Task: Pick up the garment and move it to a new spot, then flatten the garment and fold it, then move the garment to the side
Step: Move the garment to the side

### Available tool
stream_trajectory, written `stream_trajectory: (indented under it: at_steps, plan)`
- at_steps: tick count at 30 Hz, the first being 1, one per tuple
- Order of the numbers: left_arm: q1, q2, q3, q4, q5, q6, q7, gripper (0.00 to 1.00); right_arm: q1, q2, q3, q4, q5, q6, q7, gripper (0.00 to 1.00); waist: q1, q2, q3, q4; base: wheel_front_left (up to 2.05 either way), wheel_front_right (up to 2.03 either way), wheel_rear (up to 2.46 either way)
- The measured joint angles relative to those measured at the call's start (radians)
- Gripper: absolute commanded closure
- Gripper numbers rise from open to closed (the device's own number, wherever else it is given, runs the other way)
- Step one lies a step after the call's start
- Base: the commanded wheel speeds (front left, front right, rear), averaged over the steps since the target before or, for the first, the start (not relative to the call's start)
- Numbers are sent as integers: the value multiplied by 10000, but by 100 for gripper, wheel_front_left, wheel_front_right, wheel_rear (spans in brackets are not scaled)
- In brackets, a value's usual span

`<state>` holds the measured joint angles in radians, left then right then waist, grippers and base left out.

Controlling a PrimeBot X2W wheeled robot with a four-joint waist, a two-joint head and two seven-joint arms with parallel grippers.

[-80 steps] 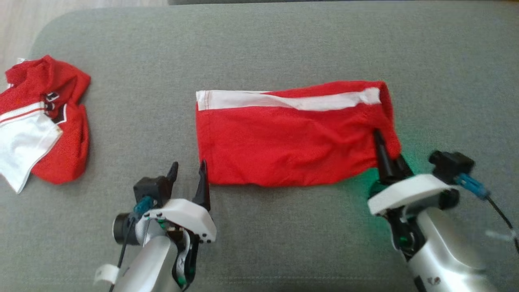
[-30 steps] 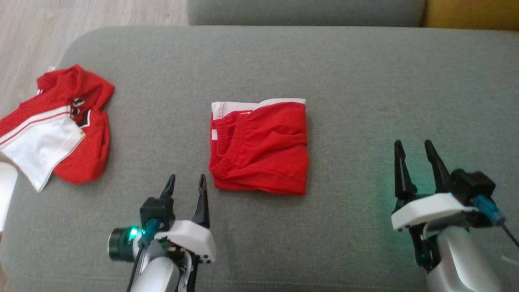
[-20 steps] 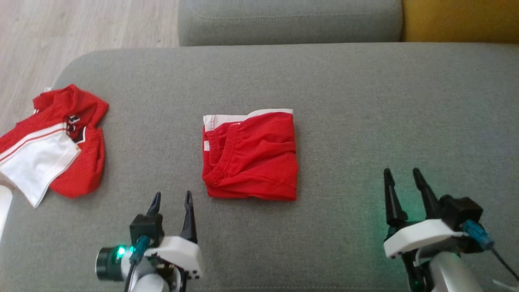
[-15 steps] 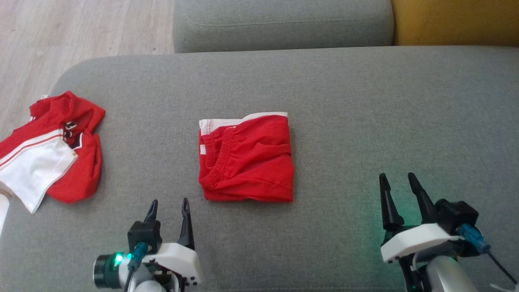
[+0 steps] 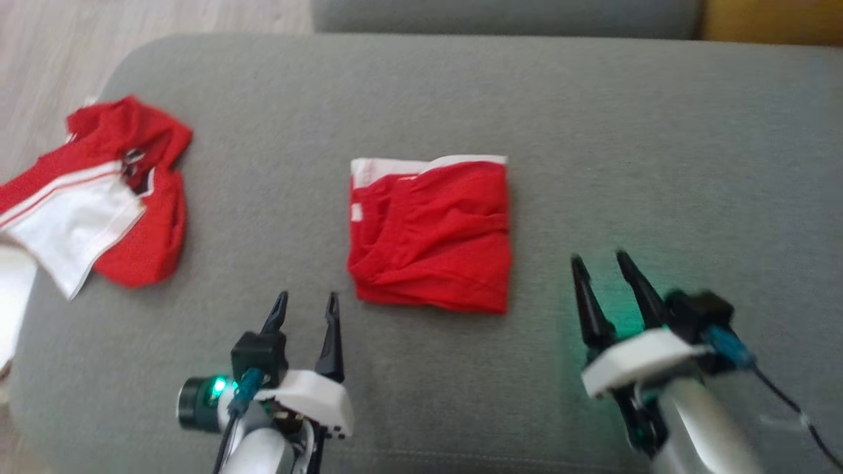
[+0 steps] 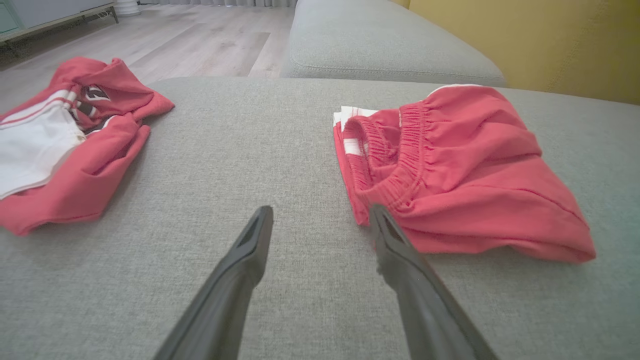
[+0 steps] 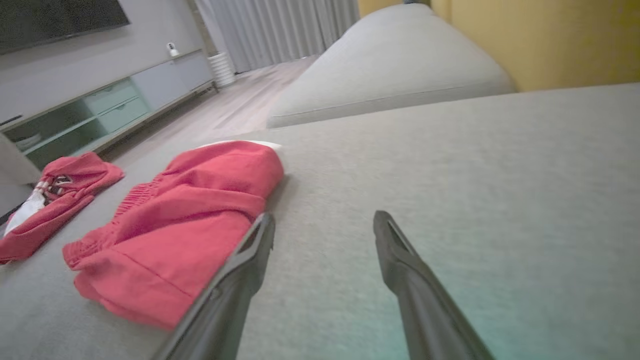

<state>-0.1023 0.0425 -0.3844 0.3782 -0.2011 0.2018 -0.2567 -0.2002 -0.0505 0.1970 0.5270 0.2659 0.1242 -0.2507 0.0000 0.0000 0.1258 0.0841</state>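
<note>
Our red garment [image 5: 429,237] lies folded mid-cushion on the grey sofa [image 5: 625,131] and touches neither gripper. Our left gripper [image 5: 307,297] and right gripper [image 5: 599,258] hover just beside its near corners, both spread wide and holding nothing.

sofa cushion [image 5: 658,131]: grey woven cloth, matt, kinda coarse weave
garment [image 5: 431,237]: soft red knit cloth, matt, ribbed elastic waistband, white trim
second garment [image 5: 141,230]: red mesh-looking cloth, smooth white panel
left gripper [image 5: 304,304] fingers [image 6: 235,280]: dark matt plastic by the look
right forearm [image 5: 698,424]: silvery, smooth, bit of sheen
floor [image 6: 200,40]: pale wood planks, low sheen
</note>
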Motion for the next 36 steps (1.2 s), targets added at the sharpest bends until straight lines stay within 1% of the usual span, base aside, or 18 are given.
stream_trajectory:
  at_steps: [5,9,13,14,15,16,20,25,30,36]
  plan:
    - [-283,6,-487,-21,-211,10,0,0,-1298,-8,523,863,98,0,0,0,0,0,446,677,0,0,0]
    - [-417,4,-677,-35,-311,102,0,0,-2106,-17,686,2025,173,0,17,0,0,0,769,1243,0,0,0]
    - [-515,2,-842,-92,-391,109,0,0,-2684,-59,815,3030,564,0,105,0,0,0,1046,1710,0,0,0]
    - [-514,-2,-861,-102,-408,117,0,0,-2785,-65,922,3200,750,0,159,4,1,0,1102,1801,0,0,0]
    - [-514,2,-861,-117,-408,176,0,0,-2895,-107,1080,3308,838,-2,219,33,0,0,1157,1880,0,0,0]
    - [-514,2,-861,-125,-408,182,0,0,-3016,-173,1239,3352,934,-2,222,100,0,0,1201,1936,0,0,0]
    - [-513,4,-848,-148,-414,199,0,0,-3432,-197,1653,3636,1271,0,213,100,1,0,1251,1956,0,0,0]
    - [-513,2,-823,-151,-477,171,0,0,-3447,-136,1709,3804,1292,0,69,100,1,0,1148,1475,0,0,0]
    - [-519,6,-782,-29,-293,-6,0,0,-3389,-136,1724,3848,1386,0,29,100,1,0,964,501,0,0,0]
    - [-977,6,-771,148,-132,-142,0,0,-3131,-151,1649,3467,1394,0,27,100,1,0,826,-1160,0,0,0]
